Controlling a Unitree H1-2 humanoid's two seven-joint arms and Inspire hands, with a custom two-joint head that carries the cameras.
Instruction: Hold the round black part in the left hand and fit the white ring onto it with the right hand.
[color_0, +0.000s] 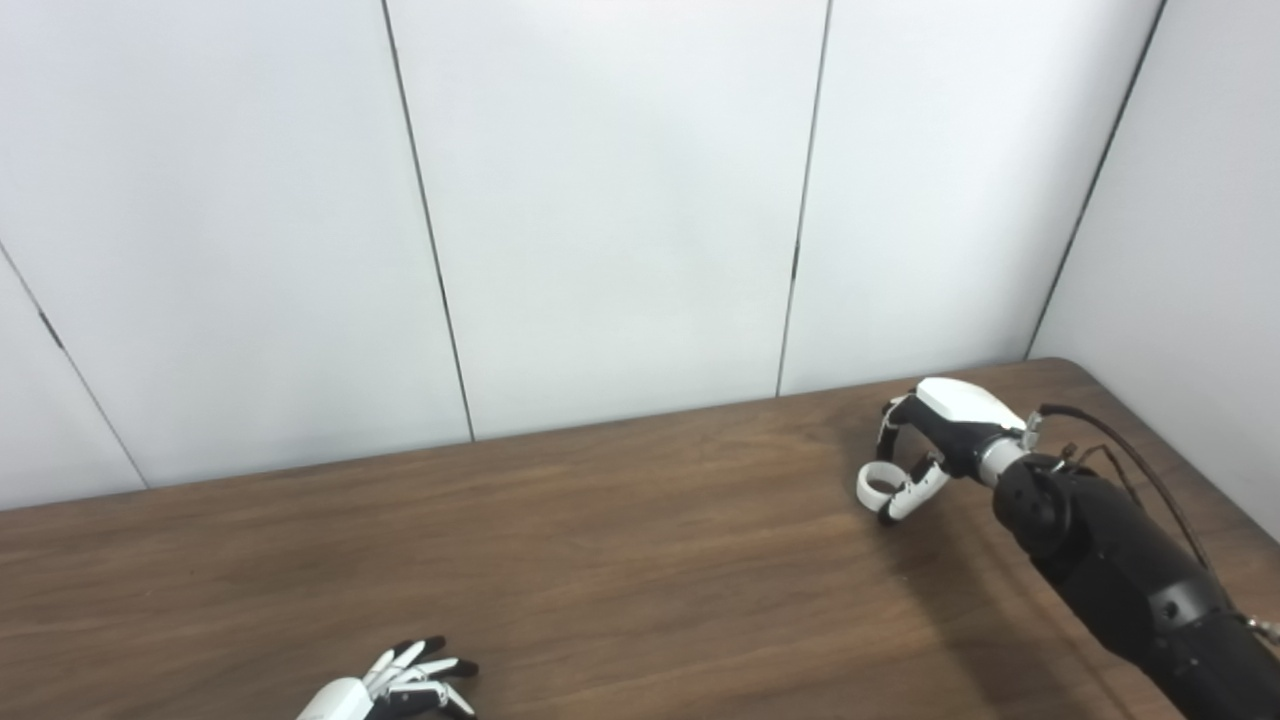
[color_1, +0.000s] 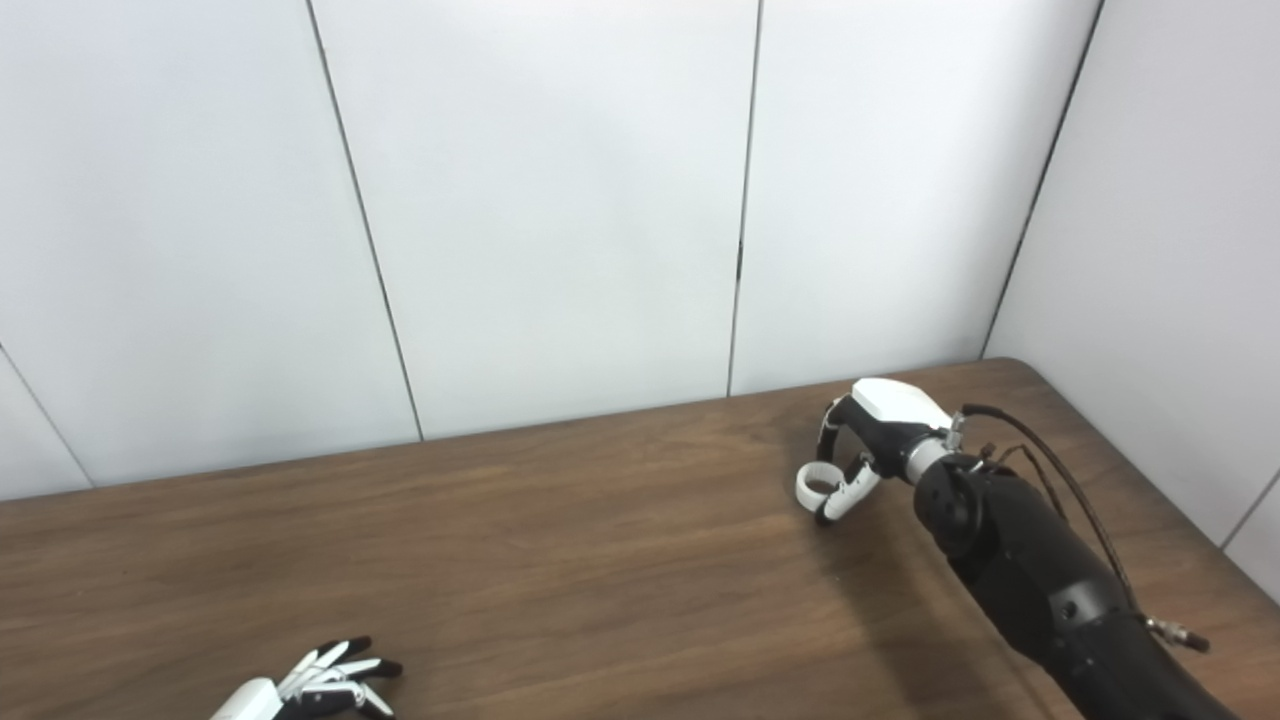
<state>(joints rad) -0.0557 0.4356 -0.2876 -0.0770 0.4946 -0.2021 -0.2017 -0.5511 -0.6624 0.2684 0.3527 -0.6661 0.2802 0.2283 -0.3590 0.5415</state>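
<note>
Surface: wooden table (color_0: 600, 560), white panelled wall (color_0: 600, 200) behind.
Right hand (color_0: 935, 445): fingers closed around white ring (color_0: 878, 483).
Left hand (color_0: 395, 688): fingers spread, holding nothing.
Round black part: not visible.
Risk: ring held only at fingertips, could slip during carry.

R hand (color_1: 880, 430) fingers pinch white ring (color_1: 817, 484); L hand (color_1: 300, 690) spread, empty.

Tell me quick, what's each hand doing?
Left hand: open, holding nothing.
Right hand: shut on the white ring.

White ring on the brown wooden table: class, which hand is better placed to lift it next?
Right. The right hand is curled around the small white ring; the left hand rests far away, fingers spread.
</note>
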